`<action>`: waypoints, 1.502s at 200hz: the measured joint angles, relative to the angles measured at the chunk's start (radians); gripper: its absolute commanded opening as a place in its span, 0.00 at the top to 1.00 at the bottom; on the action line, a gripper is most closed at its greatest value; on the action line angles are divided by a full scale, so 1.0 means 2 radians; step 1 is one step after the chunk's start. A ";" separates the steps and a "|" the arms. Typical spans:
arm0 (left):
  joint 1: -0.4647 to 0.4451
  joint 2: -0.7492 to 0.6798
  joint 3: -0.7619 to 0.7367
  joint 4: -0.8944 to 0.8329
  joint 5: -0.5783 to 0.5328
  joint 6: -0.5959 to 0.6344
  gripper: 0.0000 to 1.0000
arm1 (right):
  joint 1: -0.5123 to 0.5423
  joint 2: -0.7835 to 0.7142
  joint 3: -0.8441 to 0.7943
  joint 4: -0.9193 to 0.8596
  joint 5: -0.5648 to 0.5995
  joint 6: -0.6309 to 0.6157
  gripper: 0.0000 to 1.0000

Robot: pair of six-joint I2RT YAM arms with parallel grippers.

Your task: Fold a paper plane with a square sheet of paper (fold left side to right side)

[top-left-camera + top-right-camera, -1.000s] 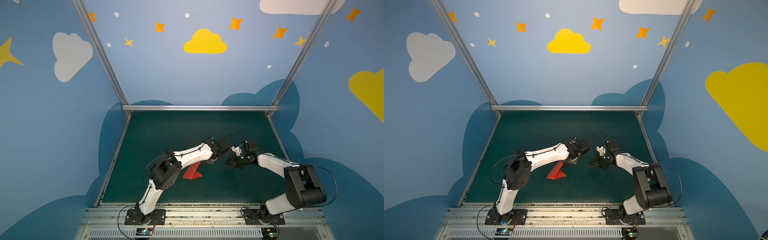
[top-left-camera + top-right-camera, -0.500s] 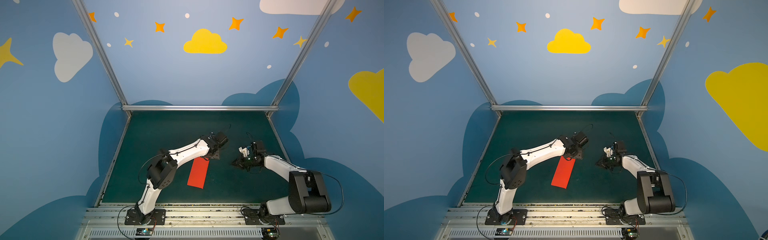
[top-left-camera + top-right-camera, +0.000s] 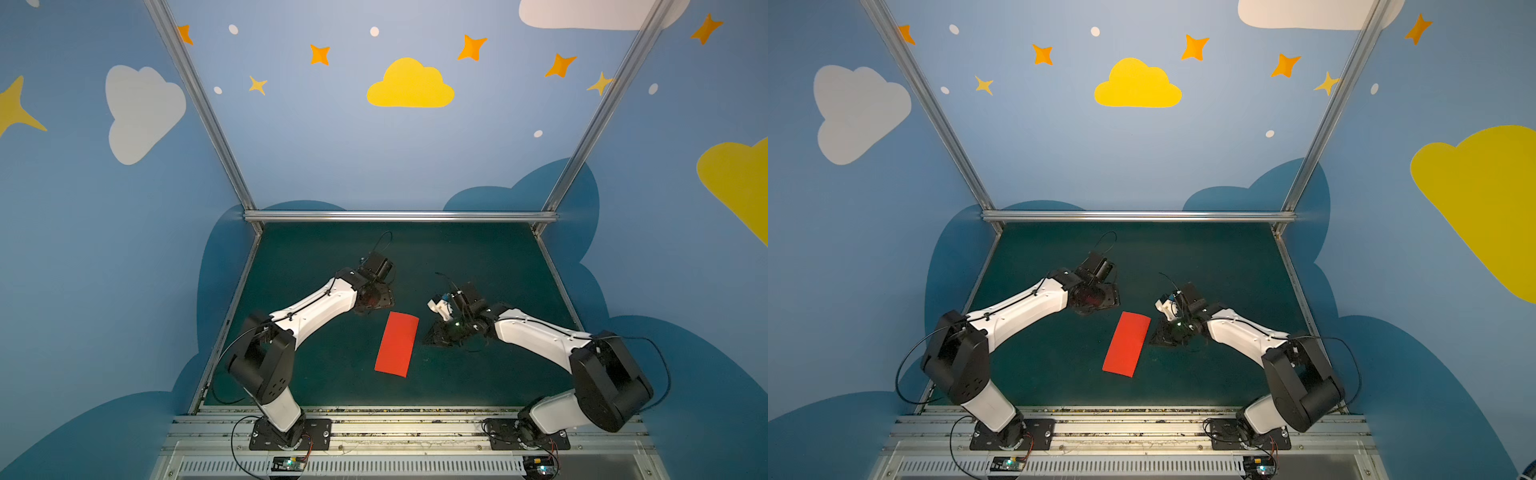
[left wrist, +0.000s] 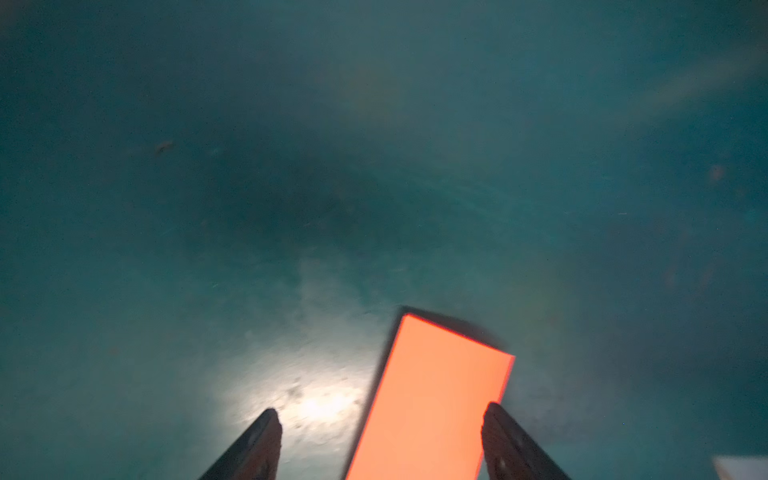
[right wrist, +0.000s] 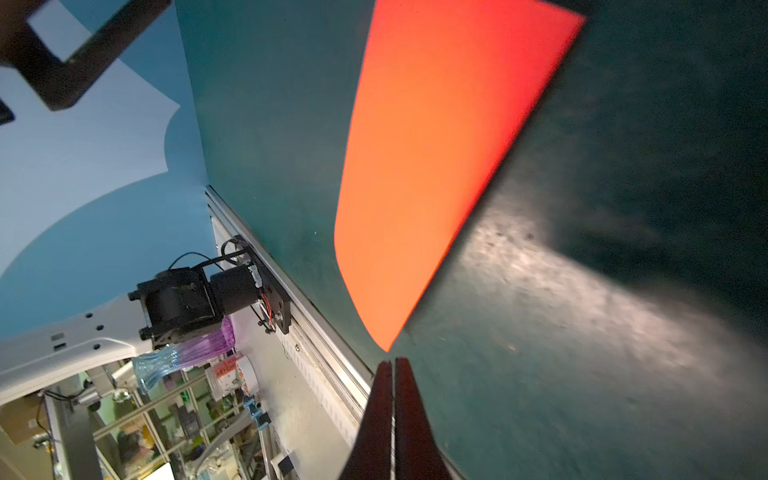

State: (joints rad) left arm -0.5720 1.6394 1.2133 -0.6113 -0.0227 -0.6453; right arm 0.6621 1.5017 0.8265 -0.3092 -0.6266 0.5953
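Red folded paper rectangle lies flat on the dark green mat. Left gripper, jaws apart, hangs by its far end; right gripper, jaws together, sits just beside its right edge.

No text, label or number can be read; the red print on a white object is too blurred.

You have blue walls on three sides, painted with a yellow cloud, white clouds and orange stars, joined by aluminium posts and a rear bar. Floor: dark green mat, scuffed, with a bright light patch in the left wrist view. Past the front rail, the right wrist view shows cluttered shelving.
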 measured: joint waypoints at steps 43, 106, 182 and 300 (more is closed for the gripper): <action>0.030 -0.049 -0.046 0.013 0.006 -0.005 0.04 | 0.080 0.068 0.046 0.009 0.031 0.005 1.00; 0.041 -0.085 -0.063 0.019 0.007 -0.009 0.00 | 0.103 0.139 0.057 -0.005 0.077 -0.037 1.00; 0.041 -0.146 -0.140 0.048 0.044 -0.025 0.00 | 0.037 0.135 0.057 -0.055 0.060 -0.154 1.00; 0.039 -0.150 -0.242 0.150 0.142 -0.041 0.00 | -0.029 0.146 0.091 -0.089 0.043 -0.140 1.00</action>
State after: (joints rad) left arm -0.4938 1.3392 0.7284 -0.3122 0.2623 -0.7273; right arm 0.6048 1.7939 1.0080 -0.4866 -0.5404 0.3161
